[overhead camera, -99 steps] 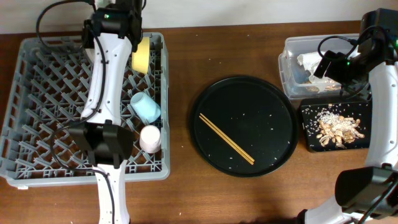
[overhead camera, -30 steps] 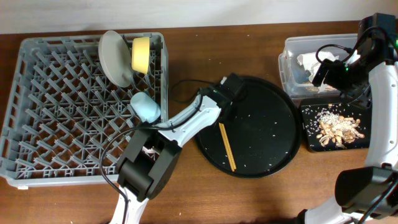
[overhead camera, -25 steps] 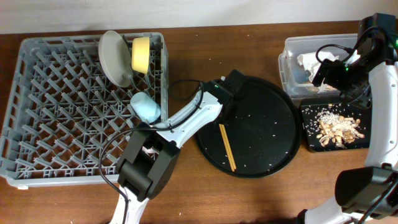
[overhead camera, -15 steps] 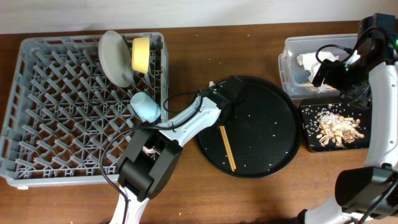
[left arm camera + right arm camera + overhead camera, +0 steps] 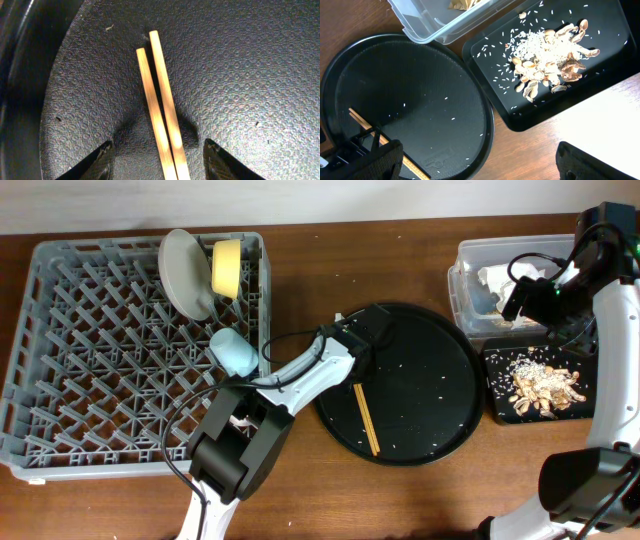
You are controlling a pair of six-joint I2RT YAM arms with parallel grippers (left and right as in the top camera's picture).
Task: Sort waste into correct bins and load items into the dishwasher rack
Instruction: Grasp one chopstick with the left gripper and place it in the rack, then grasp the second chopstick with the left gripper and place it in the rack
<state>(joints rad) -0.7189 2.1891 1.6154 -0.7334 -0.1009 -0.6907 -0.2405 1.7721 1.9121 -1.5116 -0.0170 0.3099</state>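
The left gripper [image 5: 160, 162] hangs low over the left part of the round black tray [image 5: 430, 380] at the centre of the frame. Its fingers are spread, with the pair of chopsticks [image 5: 157, 100] lying side by side between them, unclamped. Whether the fingertips touch the tray's surface cannot be told. From overhead, the chopsticks [image 5: 364, 415] run from the gripper down towards the tray's lower edge.

At left, the grey dishwasher rack [image 5: 100, 360] holds the pale grey plate [image 5: 185, 272] and yellow bowl [image 5: 227, 267] on edge in its upper right corner. The light blue cup [image 5: 233, 352] lies lower, by its right wall.

At upper right, the clear tub [image 5: 465, 285] holds the crumpled tissue [image 5: 495, 278]. Just below it, rice and brown scraps [image 5: 540, 383] lie in the shallow black tray [image 5: 500, 412]. The right gripper [image 5: 472, 152] is above these bins, fingers wide apart, holding nothing.
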